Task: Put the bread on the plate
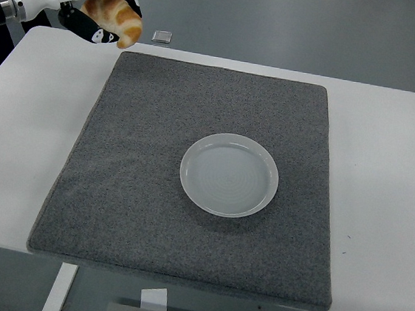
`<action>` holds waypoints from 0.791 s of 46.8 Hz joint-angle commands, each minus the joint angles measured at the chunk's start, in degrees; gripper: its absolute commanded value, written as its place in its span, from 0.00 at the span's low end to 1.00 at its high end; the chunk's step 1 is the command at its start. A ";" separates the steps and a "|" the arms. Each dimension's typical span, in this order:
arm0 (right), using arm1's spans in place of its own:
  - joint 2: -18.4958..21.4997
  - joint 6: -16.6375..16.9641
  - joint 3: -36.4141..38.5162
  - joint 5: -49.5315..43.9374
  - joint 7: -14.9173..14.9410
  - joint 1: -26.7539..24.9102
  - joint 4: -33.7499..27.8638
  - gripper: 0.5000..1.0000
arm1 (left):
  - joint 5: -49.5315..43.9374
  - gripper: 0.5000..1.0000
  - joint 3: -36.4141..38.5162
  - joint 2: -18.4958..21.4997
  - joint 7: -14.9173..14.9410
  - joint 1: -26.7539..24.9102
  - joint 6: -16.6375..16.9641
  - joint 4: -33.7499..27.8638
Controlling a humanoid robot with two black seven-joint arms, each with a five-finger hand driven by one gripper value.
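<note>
My left hand is shut on a golden-brown bread roll and holds it high in the air at the picture's top left, above the table's far left corner. The empty white plate sits in the middle of the grey mat, well to the right of and below the hand. The right arm is out of view.
The white table extends around the mat on all but the near side. A small grey square object lies on the floor beyond the table's far edge. A dark shape stands at the far left.
</note>
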 commanded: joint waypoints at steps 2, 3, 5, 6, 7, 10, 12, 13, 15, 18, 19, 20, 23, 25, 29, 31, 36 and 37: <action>0.00 0.00 0.00 0.00 0.01 0.02 -0.02 0.90 | -0.01 0.00 -0.01 -2.08 0.13 -1.51 -0.88 -0.22; 0.00 0.00 0.00 0.00 0.01 0.02 0.06 0.90 | -0.01 0.00 -0.01 -2.61 0.13 -1.78 -0.88 -0.22; 0.00 0.00 0.00 0.00 0.01 0.02 -0.02 0.90 | 0.07 0.00 -0.01 -3.84 0.13 -2.30 -0.97 -0.31; 0.00 0.00 0.00 0.00 0.01 0.02 -0.02 0.90 | 0.07 0.00 -0.01 -4.37 0.22 -2.65 -0.97 -0.31; 0.00 0.00 0.00 0.00 0.01 0.02 -0.02 0.90 | 0.07 0.00 -0.01 -5.07 0.22 -2.92 -0.97 -0.31; 0.00 0.00 0.00 0.00 0.01 -0.07 -0.02 0.90 | 0.42 0.00 0.08 -7.00 0.31 -3.53 -0.97 -0.31; 0.00 0.00 0.00 0.00 0.01 0.02 0.06 0.90 | 1.12 0.00 0.08 -8.41 0.39 -3.71 -1.06 -0.40; 0.00 0.00 0.00 0.00 0.01 0.02 -0.02 0.90 | 1.48 0.00 0.08 -9.02 0.40 -3.80 -1.06 -0.40; 0.00 0.00 0.00 0.00 0.01 0.02 -0.02 0.90 | 2.27 0.00 0.08 -10.34 0.48 -3.97 -0.97 -0.48; 0.00 0.00 0.00 0.00 0.01 0.02 -0.02 0.90 | 2.97 0.00 0.08 -12.27 1.01 -4.06 -0.97 -0.48; 0.00 0.00 0.00 0.00 0.01 0.02 -0.02 0.90 | 2.97 0.00 0.08 -13.06 1.27 -4.06 -0.97 -0.48; 0.00 0.00 0.00 0.00 0.01 0.02 0.06 0.90 | 2.97 0.00 0.08 -13.68 1.62 -4.06 -0.97 -0.57; 0.00 0.00 0.00 0.00 0.01 -0.07 0.06 0.90 | 3.06 0.00 0.08 -15.70 2.15 -4.15 -0.97 -0.48; 0.00 0.00 0.00 0.00 0.01 -0.07 -0.02 0.90 | 3.06 0.00 0.08 -16.85 2.24 -4.41 -0.97 -0.48; 0.00 0.00 0.00 0.00 0.01 0.02 -0.02 0.90 | 3.06 0.00 0.08 -19.66 2.24 -4.85 -0.97 -0.57; 0.00 0.00 0.00 0.00 0.01 0.02 -0.02 0.90 | 3.06 0.00 0.08 -20.98 2.24 -4.94 -0.97 -0.57; 0.00 0.00 0.00 0.00 0.01 0.02 -0.02 0.90 | 3.15 0.00 0.08 -23.70 2.33 -4.94 -0.97 -0.57; 0.00 0.00 0.00 0.00 0.01 0.02 -0.02 0.90 | 3.32 0.00 0.08 -24.14 2.24 -4.94 -0.97 -0.57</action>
